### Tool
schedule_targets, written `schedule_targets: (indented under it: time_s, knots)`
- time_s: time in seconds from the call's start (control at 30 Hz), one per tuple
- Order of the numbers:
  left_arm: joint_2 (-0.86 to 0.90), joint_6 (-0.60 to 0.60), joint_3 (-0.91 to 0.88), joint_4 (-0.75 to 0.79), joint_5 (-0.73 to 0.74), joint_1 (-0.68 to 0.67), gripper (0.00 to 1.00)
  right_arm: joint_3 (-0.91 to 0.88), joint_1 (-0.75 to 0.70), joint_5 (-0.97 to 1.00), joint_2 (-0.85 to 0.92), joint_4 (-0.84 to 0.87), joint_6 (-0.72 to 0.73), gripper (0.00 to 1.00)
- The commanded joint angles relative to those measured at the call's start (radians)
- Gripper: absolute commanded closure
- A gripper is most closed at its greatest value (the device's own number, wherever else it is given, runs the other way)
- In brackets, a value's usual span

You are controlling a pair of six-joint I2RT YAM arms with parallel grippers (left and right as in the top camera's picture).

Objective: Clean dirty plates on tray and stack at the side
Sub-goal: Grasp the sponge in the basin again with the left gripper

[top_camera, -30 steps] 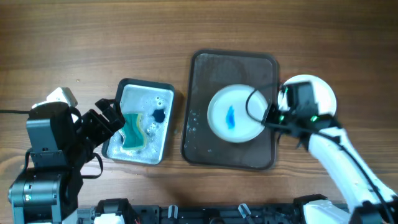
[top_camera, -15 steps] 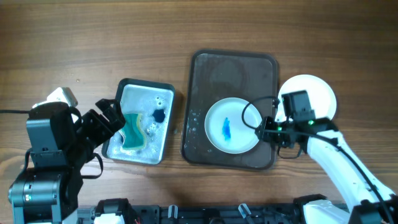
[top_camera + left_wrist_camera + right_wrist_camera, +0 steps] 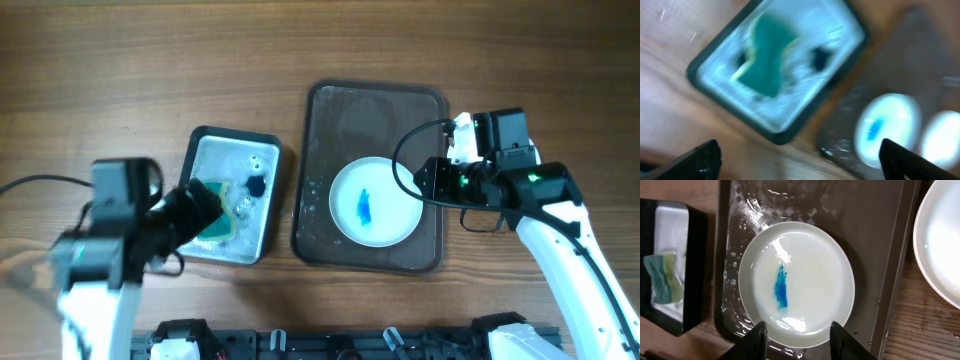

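Note:
A white plate (image 3: 373, 201) with a blue smear at its centre lies flat in the front half of the dark tray (image 3: 375, 118). In the right wrist view the plate (image 3: 805, 275) sits just beyond my right gripper (image 3: 797, 328), which is open and empty over its near rim. In the overhead view the right gripper (image 3: 428, 183) hovers at the plate's right edge. A plain white plate (image 3: 940, 240) lies on the table right of the tray. My left gripper (image 3: 198, 212) hovers wide open and empty over the sponge tray; its view (image 3: 800, 145) is blurred.
A black tray (image 3: 235, 134) left of the dark tray holds foamy water, a green-yellow sponge (image 3: 222, 228) and a small dark blue lump (image 3: 256, 185). The dark tray is wet. Bare wooden table lies behind both trays.
The smeared plate moved toward the front of the tray, then the right gripper drew back up off it. The left arm swung in over the sponge tray.

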Motion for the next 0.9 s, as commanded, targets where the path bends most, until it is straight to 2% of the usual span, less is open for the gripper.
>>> schedule_targets:
  time_s: [0.0,0.07,0.17,0.33,0.4,0.43,0.47,0.5,0.63,0.73,0.77,0.8,0.83,0.87]
  knots:
    - [0.153,-0.052,-0.118,0.069,-0.065,-0.008,0.19,0.016,0.004,-0.027,-0.011,-0.003,-0.006,0.59]
    - [0.255,-0.042,-0.144,0.118,-0.063,-0.023,0.25,0.016,0.004,-0.026,-0.011,-0.003,-0.005,0.59]
    - [0.406,-0.002,-0.147,0.199,-0.086,-0.060,0.41,0.016,0.004,-0.026,-0.011,-0.002,-0.004,0.59]
    - [0.603,0.001,-0.147,0.299,-0.134,-0.097,0.51,0.016,0.004,-0.026,-0.011,-0.002,-0.005,0.59]
    - [0.690,0.001,-0.147,0.333,-0.134,-0.113,0.64,0.016,0.004,-0.026,-0.011,-0.003,-0.005,0.59]
    - [0.725,0.000,-0.147,0.347,-0.132,-0.119,0.74,0.016,0.004,-0.026,-0.011,-0.003,-0.005,0.59]
    - [0.750,0.000,-0.147,0.354,-0.125,-0.122,0.91,0.016,0.004,-0.026,-0.011,-0.003,-0.005,0.59]
    - [0.773,0.000,-0.147,0.360,-0.117,-0.126,0.96,0.016,0.004,-0.026,-0.011,-0.003,-0.005,0.59]
    - [0.784,0.000,-0.135,0.348,-0.087,-0.126,0.96,0.016,0.004,-0.026,-0.011,-0.003,-0.005,0.59]
    - [0.753,0.001,-0.086,0.283,-0.084,-0.126,0.96,0.016,0.004,-0.026,-0.011,-0.003,-0.005,0.59]
    - [0.741,0.002,-0.068,0.259,-0.084,-0.126,0.90,0.016,0.004,-0.026,-0.011,-0.003,-0.006,0.59]
    - [0.725,0.009,-0.045,0.233,-0.084,-0.126,0.80,0.016,0.004,-0.026,-0.011,-0.003,-0.006,0.59]
    - [0.708,0.017,-0.024,0.209,-0.085,-0.126,0.64,0.016,0.004,-0.026,-0.011,-0.002,-0.008,0.59]
    - [0.690,0.031,-0.005,0.193,-0.085,-0.126,0.58,0.016,0.004,-0.024,-0.011,-0.002,-0.008,0.59]
